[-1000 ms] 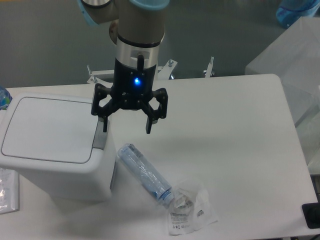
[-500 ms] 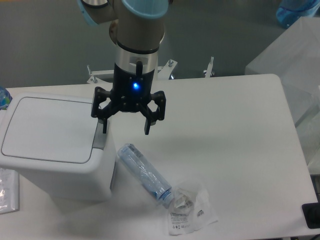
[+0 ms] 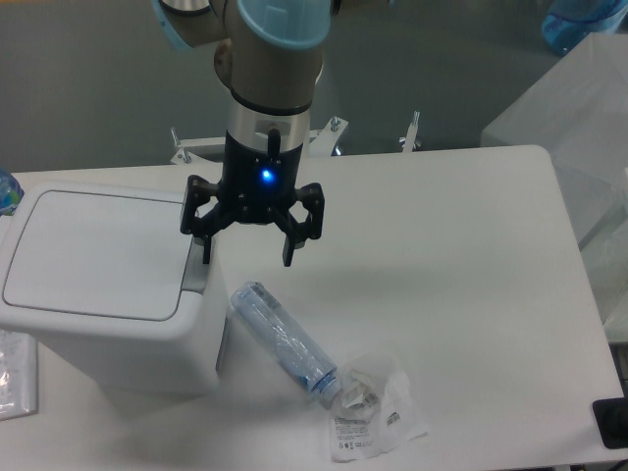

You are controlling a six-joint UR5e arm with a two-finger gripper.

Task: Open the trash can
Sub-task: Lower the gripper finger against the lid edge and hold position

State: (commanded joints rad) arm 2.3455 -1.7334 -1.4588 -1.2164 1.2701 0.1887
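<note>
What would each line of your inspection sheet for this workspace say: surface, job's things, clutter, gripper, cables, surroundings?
Surface: white table, bare on its right half.
Job's things: white trash can at the left, lid shut; grey push tab on its right edge.
Clutter: clear plastic bottle lying beside the trash can; crumpled plastic bag at the bottle's lower end; plastic packet at the far left.
Gripper: gripper open, empty, one finger just above the tab.
Cables: nothing seen.
Surroundings: grey floor; metal clamps at the table's far edge.
</note>
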